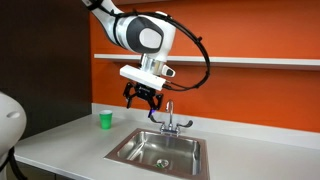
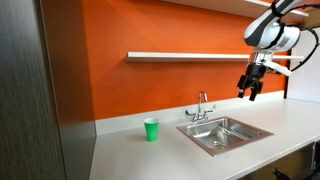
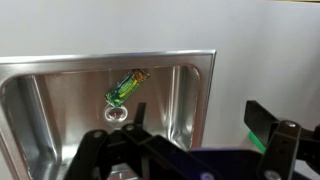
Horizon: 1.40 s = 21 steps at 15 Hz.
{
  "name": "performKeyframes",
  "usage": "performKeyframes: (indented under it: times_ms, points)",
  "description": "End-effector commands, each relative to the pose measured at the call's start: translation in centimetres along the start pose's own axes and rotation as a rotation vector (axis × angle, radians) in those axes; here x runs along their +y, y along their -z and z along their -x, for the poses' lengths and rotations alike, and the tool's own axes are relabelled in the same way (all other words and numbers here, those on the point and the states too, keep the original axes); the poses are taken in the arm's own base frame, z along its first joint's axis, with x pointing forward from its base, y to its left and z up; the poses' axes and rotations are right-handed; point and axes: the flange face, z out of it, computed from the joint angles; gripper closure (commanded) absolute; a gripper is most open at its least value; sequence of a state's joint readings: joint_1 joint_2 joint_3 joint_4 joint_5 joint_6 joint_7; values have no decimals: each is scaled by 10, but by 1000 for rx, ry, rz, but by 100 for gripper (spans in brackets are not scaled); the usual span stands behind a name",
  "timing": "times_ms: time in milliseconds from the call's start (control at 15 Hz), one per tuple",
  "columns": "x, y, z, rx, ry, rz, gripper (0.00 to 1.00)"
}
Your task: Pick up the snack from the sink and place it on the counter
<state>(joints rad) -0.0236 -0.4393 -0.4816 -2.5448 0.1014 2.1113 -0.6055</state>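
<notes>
The snack [image 3: 125,87], a small greenish packet with a dark end, lies flat on the bottom of the sink [image 3: 60,70], just beyond the round drain [image 3: 115,113]. My gripper [image 3: 200,116] is open and empty. It hangs well above the sink's rim and the counter [image 3: 260,60], off to the side of the snack. In both exterior views the gripper [image 1: 143,97] [image 2: 250,88] hovers high over the sink [image 1: 160,150] [image 2: 225,132] near the chrome faucet [image 1: 170,120] [image 2: 202,108]. The snack does not show in the exterior views.
A bright green cup [image 1: 105,119] [image 2: 151,129] stands on the grey counter [image 1: 70,145] [image 2: 130,155] beside the sink. A white wall shelf [image 1: 250,60] [image 2: 180,55] runs along the orange wall above the faucet.
</notes>
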Motion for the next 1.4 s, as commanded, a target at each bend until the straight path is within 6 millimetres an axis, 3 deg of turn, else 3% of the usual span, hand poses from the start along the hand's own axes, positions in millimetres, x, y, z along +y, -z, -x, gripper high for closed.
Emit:
performKeyframes:
  times_ms: [0, 667, 1333]
  points:
    - [8, -14, -39, -43, -10, 19, 0]
    - [23, -65, -103, -107, -54, 35, 0]
    - [51, -131, -137, -128, -87, 58, 0]
